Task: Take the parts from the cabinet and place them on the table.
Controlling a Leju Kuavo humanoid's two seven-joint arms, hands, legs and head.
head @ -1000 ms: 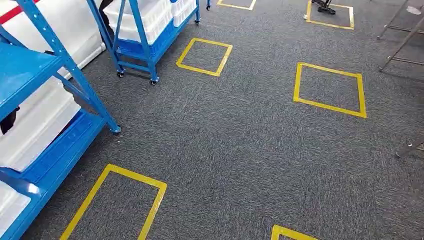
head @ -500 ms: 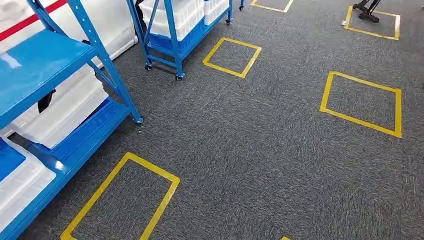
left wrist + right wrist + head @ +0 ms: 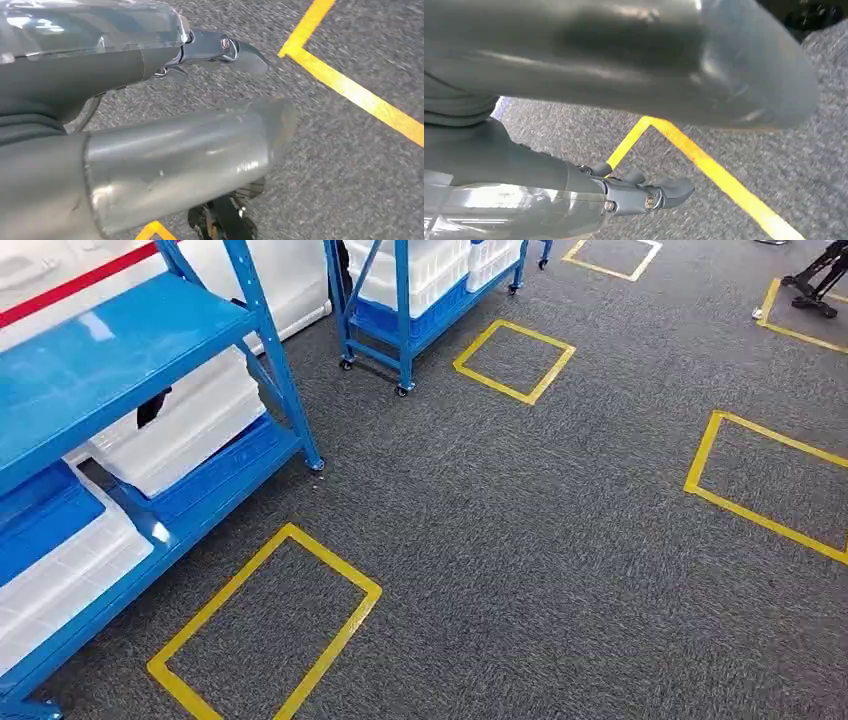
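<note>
Grey carpet (image 3: 520, 540) marked with yellow tape squares (image 3: 268, 625) runs across my head view, and the blue shelving rack (image 3: 120, 350) that I take for the cabinet stands off at about ten o'clock. White bins (image 3: 185, 430) sit on its lower shelf, another white bin (image 3: 60, 575) lies beside them nearer my end of the shelf, and a second blue rack on castors (image 3: 405, 300) is further out at twelve. I can't make out any loose parts; if they are here, I judge they lie inside those bins, which is as close as I can place them.

Both arms hang low. From the left wrist camera I see my left hand (image 3: 165, 120) over the carpet, thumb and dark fingers apart, with nothing in it. The right wrist camera shows my right hand (image 3: 639, 125) likewise released, fingers spread and empty above a tape line.

What the next move turns on: the rack lies wholly to my left, its long axis running from seven o'clock up towards eleven, so the left hand is the nearer one. I judge I must turn further left and square up to that long side before either hand can reach a bin.
</note>
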